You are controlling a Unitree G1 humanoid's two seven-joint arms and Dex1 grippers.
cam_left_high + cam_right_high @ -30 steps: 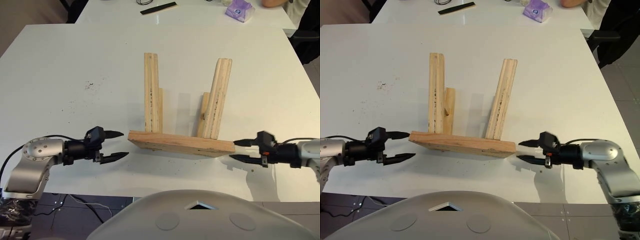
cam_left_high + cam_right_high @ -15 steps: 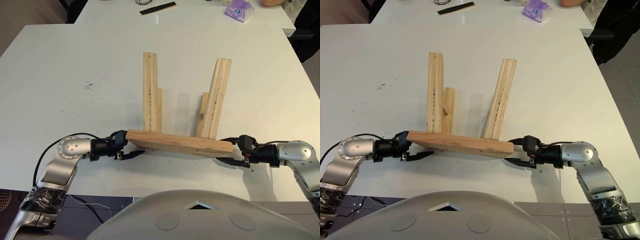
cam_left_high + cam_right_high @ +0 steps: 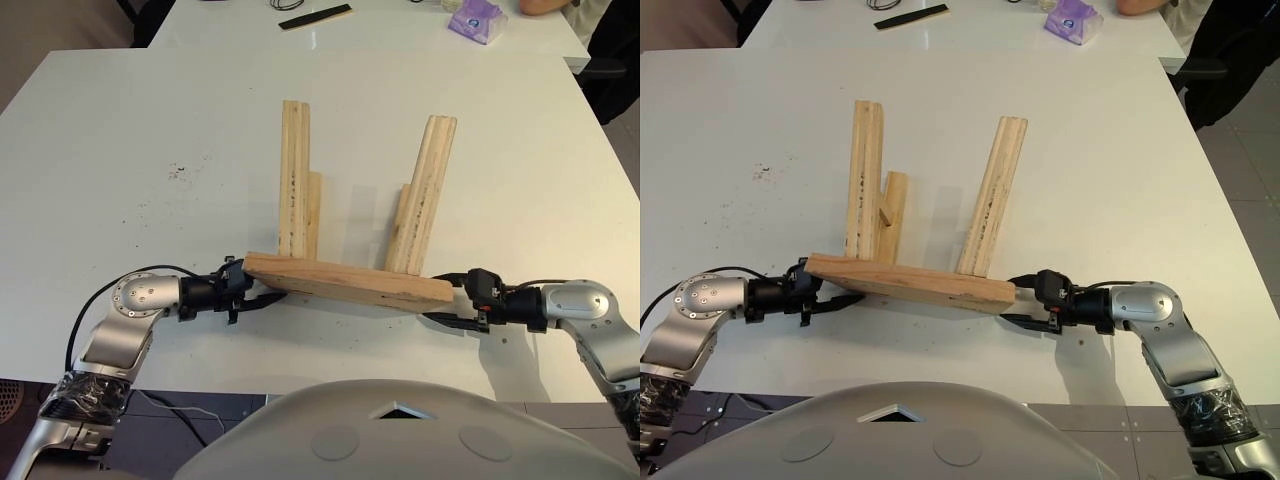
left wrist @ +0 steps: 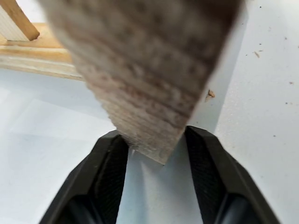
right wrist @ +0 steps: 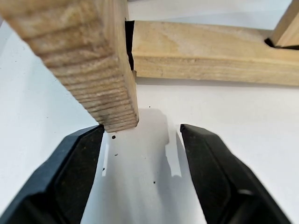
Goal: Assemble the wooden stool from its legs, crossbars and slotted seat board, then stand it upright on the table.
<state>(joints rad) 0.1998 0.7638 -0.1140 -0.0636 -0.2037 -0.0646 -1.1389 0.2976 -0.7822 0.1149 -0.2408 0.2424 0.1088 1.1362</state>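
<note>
Stool (image 3: 350,282) of pale, rough-grained, square-edged wood

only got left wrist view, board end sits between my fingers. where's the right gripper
Observer: The right gripper is at the seat board's other end, fingers open around it.
Operator: touching the wood
Observer: One finger is right at the board's corner; the other stands apart, bare table between.
Operator: which way do the legs point
Observer: The legs point away from the robot, the seat board on edge.
</note>
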